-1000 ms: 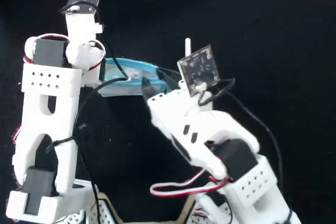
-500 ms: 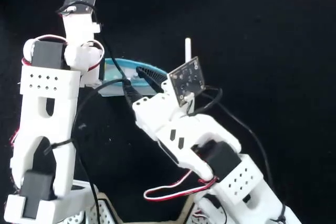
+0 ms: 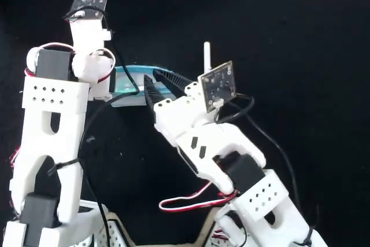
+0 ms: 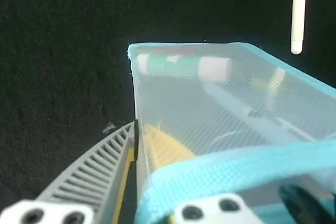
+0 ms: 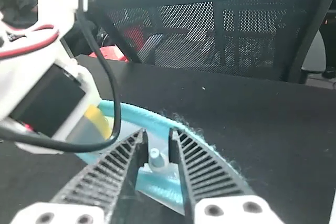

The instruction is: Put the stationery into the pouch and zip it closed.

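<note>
Left jaws are clamped on the end edge of the pouch (image 4: 220, 108), with one ribbed finger (image 4: 100, 177) outside the mesh. We see the pouch on the black desk (image 3: 300, 85) between the left arm (image 3: 52, 114) and the right arm (image 3: 219, 154). Through the mesh we make out a white-and-green stick (image 4: 178, 65) inside; the other items inside are too blurred to name. Right jaws are over the pouch's teal rim (image 5: 173, 124), parted only narrowly, with the pale end of a stick-like item in the pouch between them; we cannot tell if they touch it. A white pen (image 4: 297, 11) lies on the desk beyond the pouch, apart from it.
</note>
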Controlling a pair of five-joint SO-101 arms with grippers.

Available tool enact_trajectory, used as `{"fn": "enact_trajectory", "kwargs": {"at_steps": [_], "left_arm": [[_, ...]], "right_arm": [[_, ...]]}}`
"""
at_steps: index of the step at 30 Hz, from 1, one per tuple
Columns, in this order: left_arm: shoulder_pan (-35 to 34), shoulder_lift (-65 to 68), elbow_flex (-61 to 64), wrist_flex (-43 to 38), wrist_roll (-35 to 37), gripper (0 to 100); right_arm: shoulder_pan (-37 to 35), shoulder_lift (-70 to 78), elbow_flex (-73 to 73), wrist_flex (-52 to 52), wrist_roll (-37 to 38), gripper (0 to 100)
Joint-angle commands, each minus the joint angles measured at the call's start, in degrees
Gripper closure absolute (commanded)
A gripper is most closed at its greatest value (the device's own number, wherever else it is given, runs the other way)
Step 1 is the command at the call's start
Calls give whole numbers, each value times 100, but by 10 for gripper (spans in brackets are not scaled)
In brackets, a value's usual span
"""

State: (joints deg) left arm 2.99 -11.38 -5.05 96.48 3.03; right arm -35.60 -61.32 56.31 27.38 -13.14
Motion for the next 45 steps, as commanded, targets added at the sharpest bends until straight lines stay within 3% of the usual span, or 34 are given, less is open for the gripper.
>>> {"fn": "enact_trajectory", "kwargs": {"at_steps": [1, 7, 11, 21, 28, 35, 41, 45], "left_arm": [[92, -18, 400, -97, 26, 970], [92, -844, 822, -308, 26, 970], [101, -1169, 1226, -686, 26, 970], [92, -448, 927, -712, 26, 970], [92, -9, 760, -712, 26, 970], [84, -18, 760, -677, 26, 970], [84, -18, 804, -659, 26, 970], [84, -18, 787, -545, 26, 970]], "right_arm": [[-132, 48, 31, -88, -105, 917], [-132, 48, -13, 220, -79, 923], [-114, 4, -40, 360, 18, 982], [-149, -110, -954, 1187, 290, 988], [-633, -1323, -48, 264, 299, 987], [-202, -1666, 1121, -1011, 281, 987], [-9, -1402, 286, 88, 255, 887], [211, -646, -92, 316, 255, 933]]}}
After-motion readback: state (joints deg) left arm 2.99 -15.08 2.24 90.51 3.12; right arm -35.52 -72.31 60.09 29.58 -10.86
